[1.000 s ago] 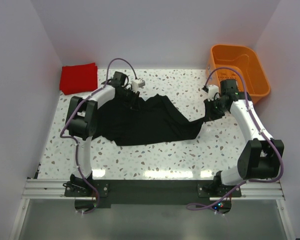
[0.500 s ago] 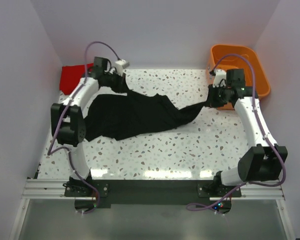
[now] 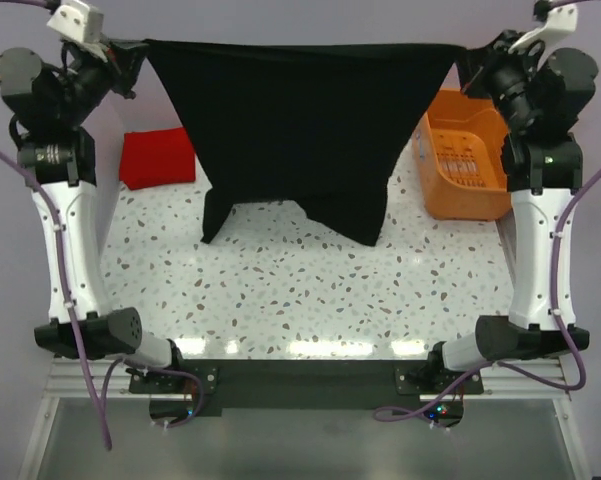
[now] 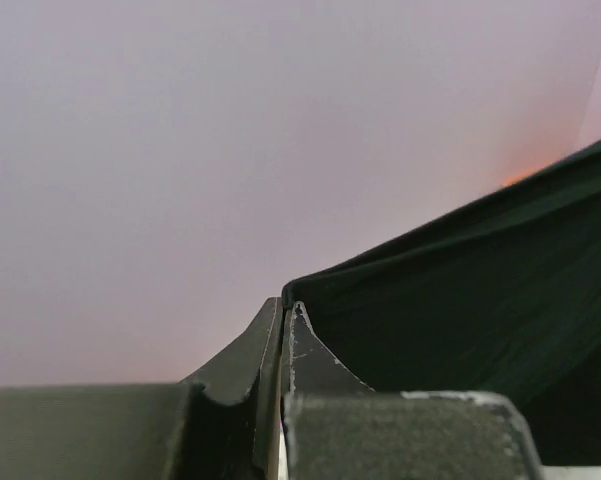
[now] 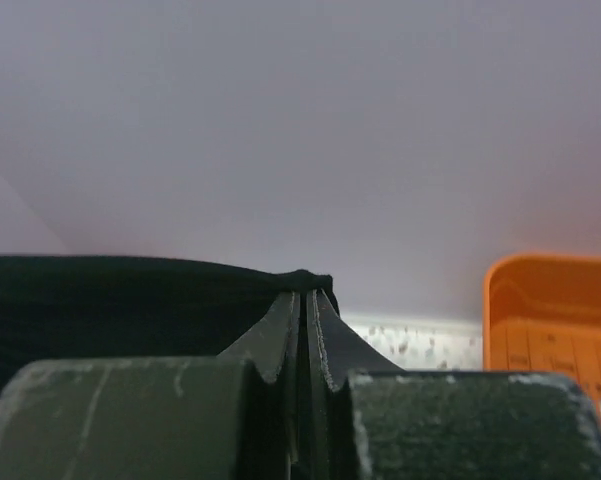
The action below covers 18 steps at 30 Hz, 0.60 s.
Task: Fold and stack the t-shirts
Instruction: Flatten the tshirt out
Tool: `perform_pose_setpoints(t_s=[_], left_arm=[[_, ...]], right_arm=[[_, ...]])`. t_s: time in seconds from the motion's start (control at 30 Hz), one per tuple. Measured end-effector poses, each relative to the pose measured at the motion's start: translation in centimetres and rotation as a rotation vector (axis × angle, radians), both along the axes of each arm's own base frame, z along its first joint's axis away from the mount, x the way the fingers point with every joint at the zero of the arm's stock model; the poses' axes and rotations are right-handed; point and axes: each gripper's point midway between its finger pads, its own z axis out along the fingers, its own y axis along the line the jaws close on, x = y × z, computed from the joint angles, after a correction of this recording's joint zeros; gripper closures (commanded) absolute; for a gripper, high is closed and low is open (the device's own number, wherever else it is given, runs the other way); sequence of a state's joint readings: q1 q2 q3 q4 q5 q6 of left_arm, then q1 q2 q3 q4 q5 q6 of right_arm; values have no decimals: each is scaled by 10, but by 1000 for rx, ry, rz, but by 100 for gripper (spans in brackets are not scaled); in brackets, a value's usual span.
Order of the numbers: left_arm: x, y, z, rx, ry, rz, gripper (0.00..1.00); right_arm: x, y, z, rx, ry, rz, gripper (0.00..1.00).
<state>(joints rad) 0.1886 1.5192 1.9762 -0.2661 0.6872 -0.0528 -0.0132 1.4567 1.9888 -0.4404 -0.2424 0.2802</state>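
The top view is bright and evenly lit by soft, diffuse light from overhead. Pale glare patches sit along the near edge of the speckled bench (image 3: 310, 347). The black shirt (image 3: 300, 110) reads as an almost flat dark mass, with few folds showing. The walls (image 3: 5, 250) lean outward toward the frame edges. In both wrist views the jaws near the lens are blurred. The orange basket (image 5: 555, 320) looks fairly crisp in the right wrist view and is only a hazy orange smear in the left.
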Motion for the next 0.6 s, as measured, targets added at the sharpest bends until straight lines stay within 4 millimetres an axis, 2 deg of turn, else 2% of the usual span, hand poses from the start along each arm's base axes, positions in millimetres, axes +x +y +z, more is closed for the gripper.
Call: perform_pose_setpoints(t_s=[0.17,0.3,0.4,0.6], left_arm=[[-71,1,88,17,-286,94,100],[-125,0,135,17,-462,148,100],[-162,-2,154,14,-560,175,100],[-215,-2,169,17,-670,232,100]], right_arm=[[-28,-5,83,30,-239,-31,100],[-56,-8,119,28,-357,-53,100],[-85,-11,142,15,-438,-69,100],[-157,-14,185,-11,-610,-94,100]])
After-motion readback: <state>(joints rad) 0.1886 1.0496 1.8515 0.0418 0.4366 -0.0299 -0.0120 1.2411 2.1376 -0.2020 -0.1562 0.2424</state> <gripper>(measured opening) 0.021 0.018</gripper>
